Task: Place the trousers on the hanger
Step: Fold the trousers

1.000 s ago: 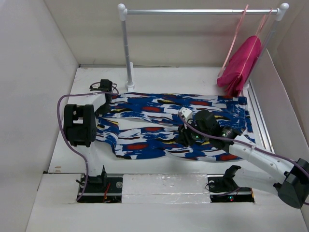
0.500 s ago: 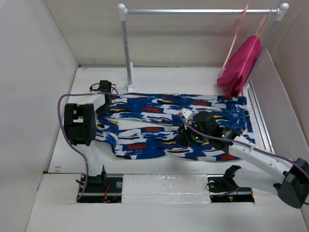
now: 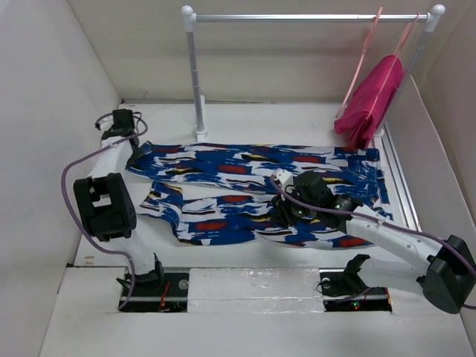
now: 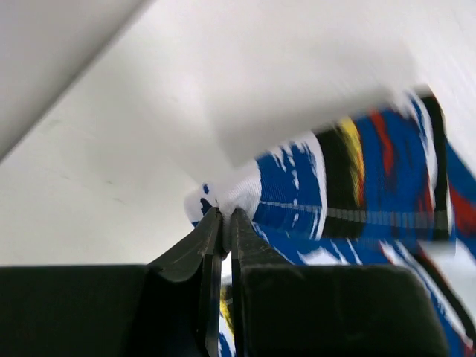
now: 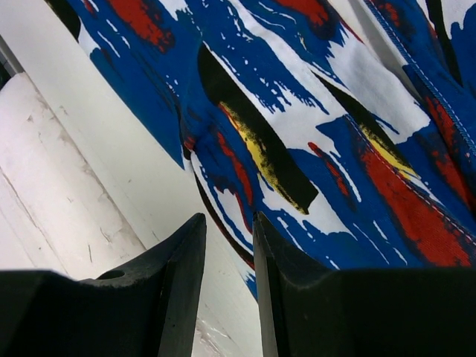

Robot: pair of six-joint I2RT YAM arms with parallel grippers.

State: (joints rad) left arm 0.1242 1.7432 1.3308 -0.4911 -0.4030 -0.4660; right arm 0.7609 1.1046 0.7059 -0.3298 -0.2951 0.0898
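Observation:
The trousers [image 3: 245, 167], in a blue, white and red print, lie spread flat across the table with the legs pointing left. My left gripper [image 3: 134, 151] is at the far left and is shut on the hem of the far leg, as the left wrist view [image 4: 223, 212] shows with the trousers [image 4: 357, 186] stretching away. My right gripper [image 3: 286, 216] hovers low over the near edge of the trousers [image 5: 335, 134], with its jaws [image 5: 227, 223] a little apart and nothing between them. The light-pink hanger [image 3: 364, 52] hangs on the rail at the back right.
A silver rail [image 3: 297, 17] on white posts [image 3: 195, 82] spans the back. A magenta-pink garment [image 3: 370, 100] hangs at its right end. White walls close in the left, right and back. A raised white strip [image 3: 253, 286] runs along the near edge between the arm bases.
My left gripper has moved left and back with the hem of the far leg, drawing that leg out straight to the left. My right gripper has hardly moved.

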